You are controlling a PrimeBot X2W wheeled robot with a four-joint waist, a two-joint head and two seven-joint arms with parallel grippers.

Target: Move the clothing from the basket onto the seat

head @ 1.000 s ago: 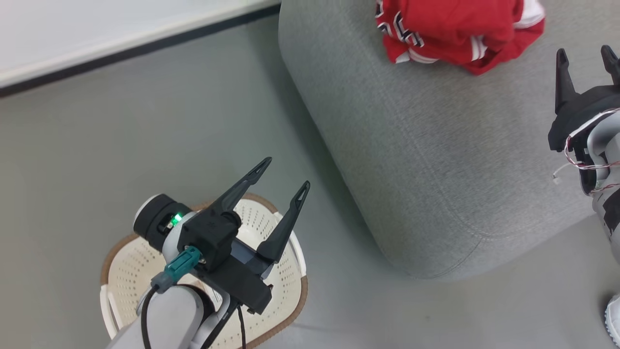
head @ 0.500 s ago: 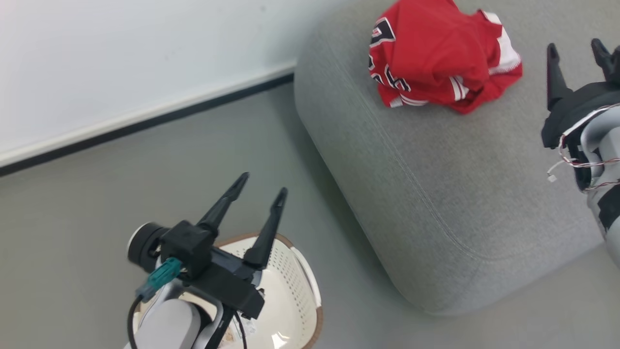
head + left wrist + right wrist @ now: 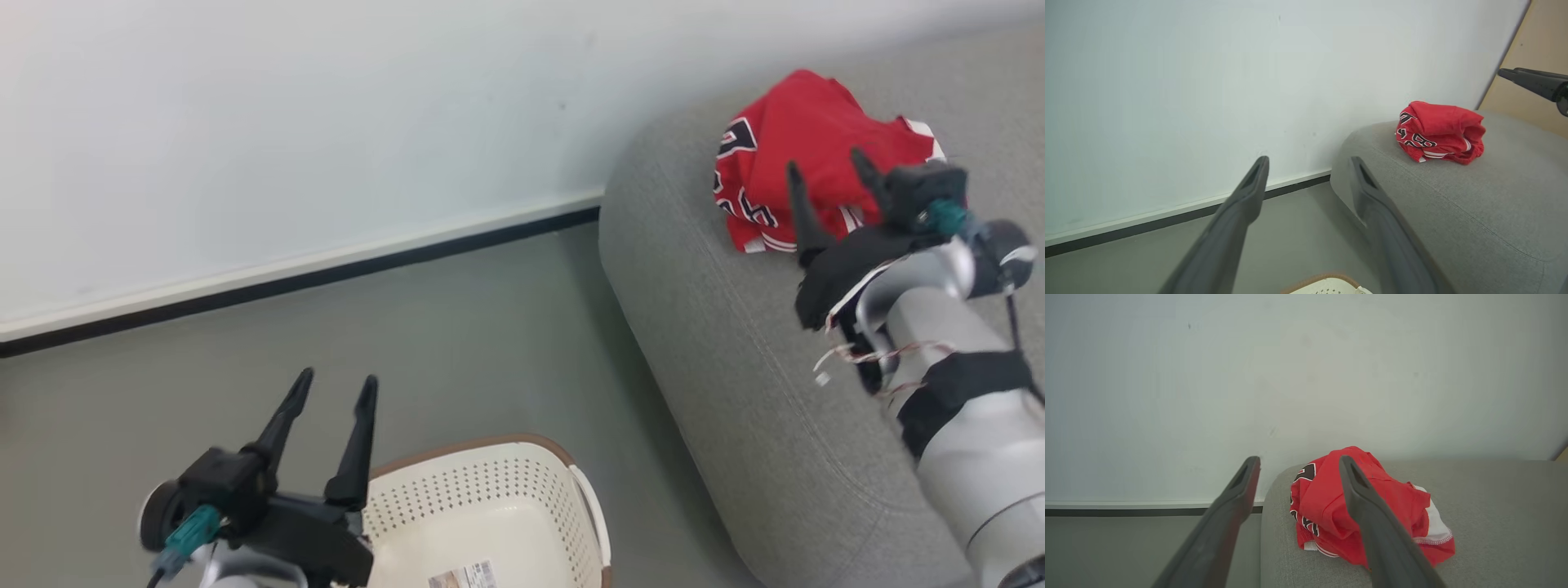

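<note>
The red clothing [image 3: 784, 163] lies bunched in one heap on the grey seat [image 3: 735, 367], near its far left end, with black-and-white lettering showing. The cream basket [image 3: 490, 447] stands on the floor at the bottom centre, with no cloth inside it. My left gripper [image 3: 336, 377] hangs open and empty over the basket's left rim. My right gripper [image 3: 823, 161] is open and empty above the seat, just in front of the heap. In the right wrist view the clothing [image 3: 1318, 506] sits behind the open gripper [image 3: 1299, 458]. The left wrist view shows the clothing [image 3: 1439, 130] beyond its open gripper [image 3: 1309, 160].
A white wall with a black baseboard [image 3: 326, 273] runs behind. Grey floor [image 3: 490, 343] separates basket and seat. A paper label [image 3: 461, 576] lies on the basket's bottom. A tan panel [image 3: 1543, 53] stands at the right of the left wrist view.
The head camera has tilted up and turned, so the wall now shows. My right arm has swung left, from beside the heap to in front of it. Both grippers stay open.
</note>
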